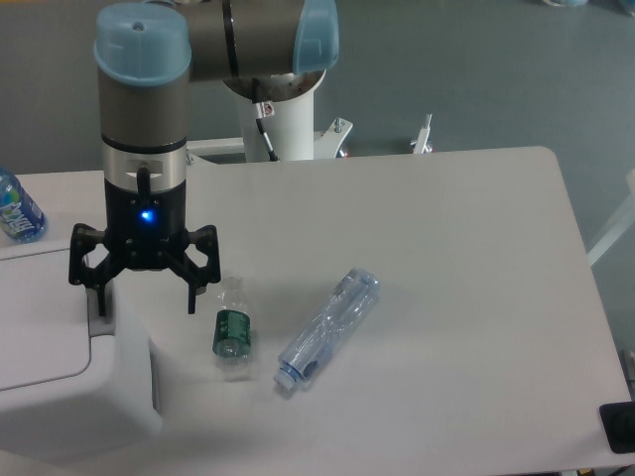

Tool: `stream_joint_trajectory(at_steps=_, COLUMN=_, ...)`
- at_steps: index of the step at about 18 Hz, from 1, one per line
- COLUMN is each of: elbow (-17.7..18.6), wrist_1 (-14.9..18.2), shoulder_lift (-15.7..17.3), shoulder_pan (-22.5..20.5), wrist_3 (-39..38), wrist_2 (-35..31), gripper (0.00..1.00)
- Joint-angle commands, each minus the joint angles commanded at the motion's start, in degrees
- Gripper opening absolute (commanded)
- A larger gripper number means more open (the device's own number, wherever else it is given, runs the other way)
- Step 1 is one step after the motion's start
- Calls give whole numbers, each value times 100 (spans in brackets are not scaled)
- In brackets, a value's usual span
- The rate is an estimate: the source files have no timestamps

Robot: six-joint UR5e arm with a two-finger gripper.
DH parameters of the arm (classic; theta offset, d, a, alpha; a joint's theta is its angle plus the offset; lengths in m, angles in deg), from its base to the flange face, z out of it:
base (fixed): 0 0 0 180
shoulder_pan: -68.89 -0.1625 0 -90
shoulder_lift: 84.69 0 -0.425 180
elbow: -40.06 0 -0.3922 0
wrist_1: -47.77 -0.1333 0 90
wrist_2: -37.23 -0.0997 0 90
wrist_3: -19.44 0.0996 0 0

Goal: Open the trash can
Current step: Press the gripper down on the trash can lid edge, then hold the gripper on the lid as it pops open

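The trash can (60,387) is a large boxy white bin at the lower left, cut off by the frame's left edge. Its flat white lid (40,312) lies closed on top; I cannot make out the grey push tab. My gripper (144,295) hangs tilted over the can's right rim, fingers spread wide apart and empty. The left fingertip (98,300) is at the lid's right edge; the right fingertip (191,300) hangs over the table beside the can.
A small bottle with a green label (232,329) lies just right of the can. A larger crushed clear bottle (328,328) lies further right. A blue-labelled bottle (18,210) stands at the far left edge. The arm's base (283,124) stands behind the table.
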Motion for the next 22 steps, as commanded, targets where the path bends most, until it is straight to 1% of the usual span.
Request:
stream_joint_trajectory(at_steps=17, elbow=35, wrist_1=9, shoulder_lift=-26, shoulder_pan=0, wrist_3=0, wrist_2=0, gripper=100)
stream_joint_trajectory(at_steps=20, elbow=-96, wrist_1=0, shoulder_lift=0, shoulder_pan=-35, wrist_3=17, wrist_2=9, gripper=100)
stream_joint_trajectory(at_steps=22, elbow=-341, wrist_1=-52, shoulder_lift=17, shoulder_pan=-157, wrist_3=87, wrist_2=-52, gripper=100)
